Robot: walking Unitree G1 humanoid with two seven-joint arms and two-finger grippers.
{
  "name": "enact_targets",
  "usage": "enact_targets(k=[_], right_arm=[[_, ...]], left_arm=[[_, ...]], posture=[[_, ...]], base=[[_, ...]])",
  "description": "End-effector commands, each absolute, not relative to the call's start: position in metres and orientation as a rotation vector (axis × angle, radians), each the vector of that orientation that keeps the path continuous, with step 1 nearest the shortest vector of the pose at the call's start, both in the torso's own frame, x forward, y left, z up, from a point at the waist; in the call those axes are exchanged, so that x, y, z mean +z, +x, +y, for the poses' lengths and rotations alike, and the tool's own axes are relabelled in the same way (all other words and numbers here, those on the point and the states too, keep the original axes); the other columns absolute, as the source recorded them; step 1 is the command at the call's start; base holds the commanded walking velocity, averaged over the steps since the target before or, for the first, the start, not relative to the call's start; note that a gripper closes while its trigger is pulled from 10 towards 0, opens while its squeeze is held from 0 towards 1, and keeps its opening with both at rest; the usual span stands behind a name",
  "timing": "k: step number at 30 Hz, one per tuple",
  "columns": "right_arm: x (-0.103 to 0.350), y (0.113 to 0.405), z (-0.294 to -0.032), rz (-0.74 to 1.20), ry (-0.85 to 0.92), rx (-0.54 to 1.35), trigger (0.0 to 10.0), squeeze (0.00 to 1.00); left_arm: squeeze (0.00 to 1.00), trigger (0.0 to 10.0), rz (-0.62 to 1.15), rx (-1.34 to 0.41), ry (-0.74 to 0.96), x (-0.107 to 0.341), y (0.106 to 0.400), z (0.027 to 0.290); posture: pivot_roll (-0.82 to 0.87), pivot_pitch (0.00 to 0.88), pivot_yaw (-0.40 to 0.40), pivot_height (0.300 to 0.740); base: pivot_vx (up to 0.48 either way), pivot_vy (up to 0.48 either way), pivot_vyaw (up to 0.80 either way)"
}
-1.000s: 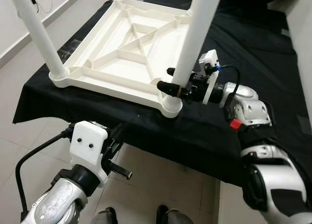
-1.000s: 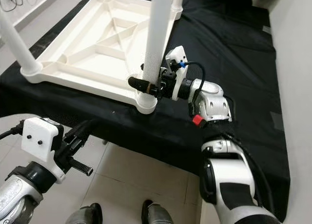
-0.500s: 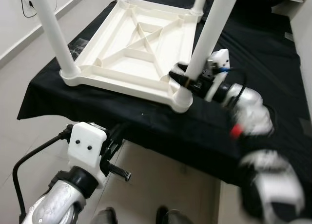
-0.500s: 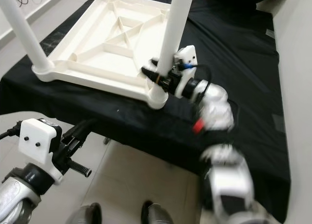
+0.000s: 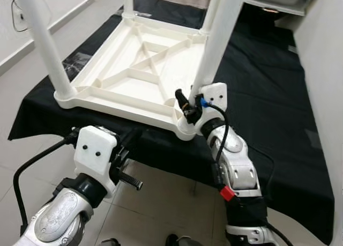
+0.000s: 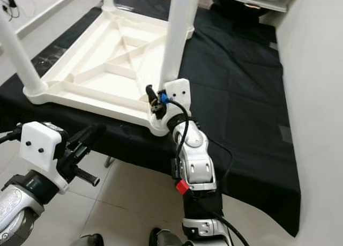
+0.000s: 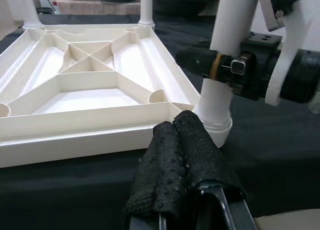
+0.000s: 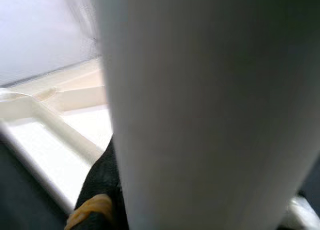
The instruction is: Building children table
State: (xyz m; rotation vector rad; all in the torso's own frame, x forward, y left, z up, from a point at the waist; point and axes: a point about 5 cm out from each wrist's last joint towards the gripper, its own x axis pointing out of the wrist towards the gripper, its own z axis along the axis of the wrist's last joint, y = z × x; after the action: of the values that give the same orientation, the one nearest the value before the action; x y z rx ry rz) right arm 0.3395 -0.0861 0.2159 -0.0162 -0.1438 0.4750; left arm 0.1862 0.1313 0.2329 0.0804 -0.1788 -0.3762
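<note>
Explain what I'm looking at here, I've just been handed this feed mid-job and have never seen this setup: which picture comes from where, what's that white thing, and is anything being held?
This is a humanoid robot with two silver arms, each ending in two long black fingers. The two wide pictures come from cameras on its head, looking down. The other two come from cameras on its wrists, looking along the fingers.

The white thing is a child's plastic table, lying upside down on a black cloth, legs pointing up. The right gripper is shut on the near right leg, low down by its corner socket; that leg looms large and close in the right wrist view. The left gripper is held up at the cloth's near edge, fingers together, holding nothing, pointing toward that same corner.
</note>
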Motion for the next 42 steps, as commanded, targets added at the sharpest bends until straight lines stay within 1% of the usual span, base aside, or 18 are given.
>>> enact_targets(k=[1,2,3,5,7,11,12,22,23,25,27,29,31,32,34,38,39,42], right_arm=[[0.196,0.337,-0.073,-0.015,0.078,0.685,10.0,1.00],[0.196,0.337,-0.073,-0.015,0.078,0.685,10.0,1.00],[0.209,0.337,-0.079,-0.057,0.099,0.843,10.0,0.92],[0.219,0.333,-0.083,-0.084,0.099,0.937,10.0,0.92],[0.236,0.340,-0.103,-0.122,0.035,1.031,10.0,0.00],[0.248,0.352,-0.119,-0.146,-0.030,1.086,10.0,0.00],[0.252,0.359,-0.124,-0.140,-0.040,1.116,0.0,0.00],[0.255,0.362,-0.134,-0.134,-0.030,1.161,0.0,0.00],[0.248,0.362,-0.137,-0.115,-0.048,1.098,0.0,0.00],[0.228,0.371,-0.144,-0.036,-0.091,0.786,0.0,0.00],[0.223,0.373,-0.146,-0.018,-0.105,0.706,0.0,0.00],[0.198,0.358,-0.168,0.023,-0.093,0.111,0.0,0.00],[0.169,0.310,-0.110,0.111,-0.094,0.233,0.0,0.00],[0.166,0.301,-0.089,0.110,-0.073,0.340,0.0,0.00],[0.165,0.296,-0.078,0.105,-0.060,0.392,0.0,0.00],[0.176,0.312,-0.070,0.075,-0.049,0.428,0.0,0.00],[0.182,0.318,-0.066,0.068,-0.050,0.457,10.0,0.00],[0.184,0.320,-0.063,0.066,-0.048,0.479,10.0,0.00]], left_arm=[[0.00,10.0,-0.171,-0.381,0.089,0.232,0.183,0.130],[0.00,10.0,-0.171,-0.381,0.089,0.232,0.183,0.130],[0.00,10.0,-0.168,-0.383,0.088,0.231,0.182,0.130],[0.00,10.0,-0.166,-0.384,0.087,0.231,0.182,0.129],[0.00,10.0,-0.159,-0.385,0.081,0.230,0.179,0.128],[0.00,10.0,-0.150,-0.386,0.076,0.228,0.176,0.127],[0.00,10.0,-0.145,-0.386,0.078,0.228,0.174,0.127],[0.00,10.0,-0.142,-0.371,0.080,0.228,0.173,0.130],[0.00,10.0,-0.152,-0.370,0.066,0.230,0.173,0.129],[0.00,10.0,-0.163,-0.372,0.052,0.231,0.175,0.128],[0.00,10.0,-0.165,-0.373,0.050,0.231,0.176,0.128],[0.00,10.0,-0.168,-0.376,0.044,0.231,0.178,0.128],[0.00,10.0,-0.177,-0.388,0.050,0.232,0.181,0.127],[0.00,10.0,-0.182,-0.391,0.047,0.233,0.183,0.125],[0.00,10.0,-0.185,-0.392,0.044,0.233,0.183,0.125],[0.00,10.0,-0.193,-0.400,0.050,0.234,0.185,0.123],[0.00,10.0,-0.197,-0.398,0.049,0.235,0.185,0.124],[0.00,10.0,-0.198,-0.396,0.049,0.236,0.185,0.124]], posture=[[0.15,0.225,-0.112,0.740],[0.15,0.225,-0.112,0.740],[0.15,0.233,-0.113,0.740],[0.15,0.233,-0.113,0.740],[0.16,0.239,-0.121,0.740],[0.16,0.235,-0.123,0.740],[0.17,0.246,-0.125,0.740],[0.17,0.256,-0.122,0.740],[0.16,0.257,-0.120,0.740],[0.15,0.246,-0.127,0.740],[0.15,0.246,-0.127,0.740],[0.13,0.230,-0.131,0.740],[0.14,0.236,-0.123,0.740],[0.13,0.210,-0.107,0.740],[0.13,0.210,-0.107,0.740],[0.14,0.199,-0.116,0.740],[0.14,0.217,-0.119,0.740],[0.14,0.217,-0.119,0.740]], base=[[0.000,0.000,0.00],[0.000,0.000,0.00],[0.000,0.000,0.00],[0.000,0.000,0.00],[0.000,0.000,0.00],[0.000,0.000,0.00],[0.000,0.000,0.00],[0.000,0.000,0.00],[0.000,0.000,0.00],[0.000,0.000,0.00],[0.000,0.000,0.00],[0.000,0.000,0.00],[0.000,0.000,0.00],[0.000,0.000,0.00],[0.000,0.000,0.00],[0.000,0.000,0.00],[0.000,0.000,0.00],[0.000,0.000,0.00]])
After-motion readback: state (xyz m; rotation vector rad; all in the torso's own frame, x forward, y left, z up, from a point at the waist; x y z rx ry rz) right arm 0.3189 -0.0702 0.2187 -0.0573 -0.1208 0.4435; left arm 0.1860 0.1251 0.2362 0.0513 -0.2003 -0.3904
